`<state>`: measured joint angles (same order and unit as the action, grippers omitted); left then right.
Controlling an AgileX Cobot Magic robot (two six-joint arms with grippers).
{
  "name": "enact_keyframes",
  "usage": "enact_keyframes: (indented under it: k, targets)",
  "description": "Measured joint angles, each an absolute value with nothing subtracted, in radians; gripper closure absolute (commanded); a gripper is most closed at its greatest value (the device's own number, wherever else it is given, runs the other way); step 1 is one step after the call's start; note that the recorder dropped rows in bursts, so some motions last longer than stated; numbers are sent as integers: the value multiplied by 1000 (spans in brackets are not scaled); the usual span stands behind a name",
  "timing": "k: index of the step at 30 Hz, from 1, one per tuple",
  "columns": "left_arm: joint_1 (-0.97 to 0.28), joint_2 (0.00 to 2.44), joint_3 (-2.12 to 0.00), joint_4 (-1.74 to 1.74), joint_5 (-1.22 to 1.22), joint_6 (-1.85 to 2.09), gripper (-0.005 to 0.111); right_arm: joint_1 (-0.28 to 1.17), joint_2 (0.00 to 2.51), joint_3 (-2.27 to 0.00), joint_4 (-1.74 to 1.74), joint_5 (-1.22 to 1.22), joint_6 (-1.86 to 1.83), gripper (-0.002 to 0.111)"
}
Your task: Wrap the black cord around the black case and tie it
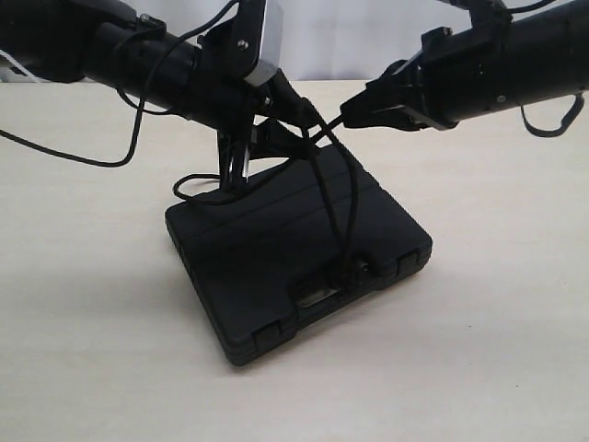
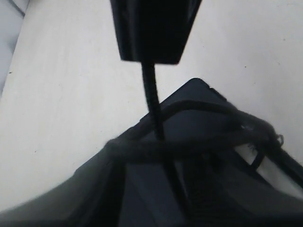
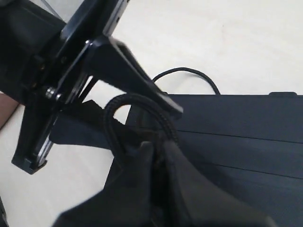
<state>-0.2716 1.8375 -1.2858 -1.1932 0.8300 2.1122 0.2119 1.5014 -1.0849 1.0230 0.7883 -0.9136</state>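
Note:
The black case (image 1: 276,258) lies flat on the table with its handle slot facing the front. Two strands of the black cord (image 1: 336,198) rise from the handle slot to the grippers above the case's far edge. My right gripper (image 1: 350,115) (image 3: 158,146) is shut on a single strand of the cord (image 3: 125,106). My left gripper (image 1: 271,133) (image 2: 189,156) stands open, and the cord (image 2: 189,146) stretches across between its fingers. A thin strand hangs from the right gripper's tip (image 2: 154,56). One left finger (image 3: 132,75) passes just above a loop of the cord.
A slack bit of cord (image 1: 189,189) lies on the table behind the case's far left corner. A thin glossy robot cable (image 1: 92,161) sags from the left arm. Pale tabletop (image 1: 92,304) surrounds the case.

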Motion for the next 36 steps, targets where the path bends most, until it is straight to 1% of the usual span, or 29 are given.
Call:
enact_keyframes:
  k: [2,7,14,18,25,31,34,36]
  targets:
    - [-270,1825,-1286,-1144,771,2112,51,212,1484,-1085,1023,780,-916,104]
    - [-245,1773,-1286,-991,663,2019,51,212,1435,-1085,1023,745,-916,104]
    - [-233,1654,-1286,-962,645,1994,52,212,1398,-1085,1023,694,-920,104]
    - [-233,1614,-1286,-1003,714,1993,52,212,1394,-1085,1023,675,-920,104]
    - [-245,1661,-1286,-1048,801,1993,52,212,1394,-1087,1023,669,-920,104]
    - [-291,1749,-1286,-1074,774,1993,52,212,1394,-1087,1023,671,-920,104]
    - [-294,1777,-1286,-1074,763,1993,52,212,1394,-1087,1023,671,-920,104]
    - [-294,1791,-1286,-1074,749,1993,55,212,1394,-1087,1023,671,-920,104]
